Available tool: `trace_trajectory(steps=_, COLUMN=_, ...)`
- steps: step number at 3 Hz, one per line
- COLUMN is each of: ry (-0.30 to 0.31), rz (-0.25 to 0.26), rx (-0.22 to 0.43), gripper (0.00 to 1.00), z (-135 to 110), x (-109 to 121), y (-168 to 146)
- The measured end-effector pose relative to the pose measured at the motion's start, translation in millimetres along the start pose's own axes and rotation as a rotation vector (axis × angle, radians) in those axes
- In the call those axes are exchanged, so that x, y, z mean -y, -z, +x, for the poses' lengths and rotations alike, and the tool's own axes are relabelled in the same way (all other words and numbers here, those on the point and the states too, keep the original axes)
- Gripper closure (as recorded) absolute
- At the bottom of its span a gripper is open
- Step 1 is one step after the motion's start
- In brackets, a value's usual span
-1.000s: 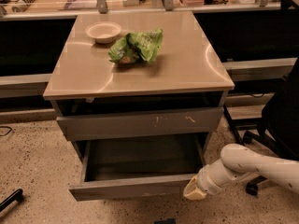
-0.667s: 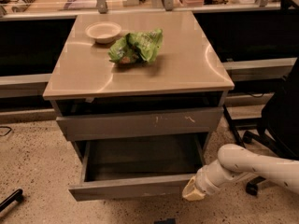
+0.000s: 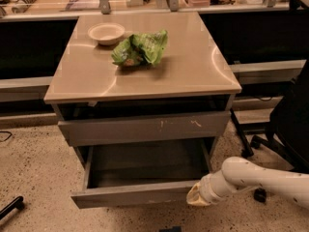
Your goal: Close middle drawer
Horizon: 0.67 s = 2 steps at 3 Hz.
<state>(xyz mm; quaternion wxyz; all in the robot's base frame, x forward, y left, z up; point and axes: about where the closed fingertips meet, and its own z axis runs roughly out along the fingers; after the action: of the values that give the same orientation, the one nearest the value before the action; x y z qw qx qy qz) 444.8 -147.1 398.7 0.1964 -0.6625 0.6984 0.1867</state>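
The middle drawer [image 3: 130,193] is pulled far out of the cabinet. It has a plain grey-brown front and a dark inner box [image 3: 147,163]. My gripper [image 3: 195,197], at the end of the white arm [image 3: 256,178], is low at the right end of that drawer's front, touching or very close to it. Above it is the drawer front with pale scratch marks [image 3: 145,127], which stands slightly out from the cabinet.
The cabinet's tan top [image 3: 193,66] carries a pale bowl [image 3: 106,33] and a crumpled green bag [image 3: 141,48]. A black office chair [image 3: 289,124] stands at the right, close to my arm. A dark object [image 3: 10,208] lies on the speckled floor at the left.
My gripper has shifted slightly left along the open drawer's front. The drawer looks about as far out as before.
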Motion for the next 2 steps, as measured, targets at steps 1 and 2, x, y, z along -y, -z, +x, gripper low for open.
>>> trace_trajectory(steps=1, ry=0.123, rz=0.107, rx=0.026, gripper=1.00, z=-6, x=12, y=-1)
trace_trajectory(steps=2, ry=0.211, rz=0.223, rx=0.079, gripper=1.00, z=-10, x=26, y=2)
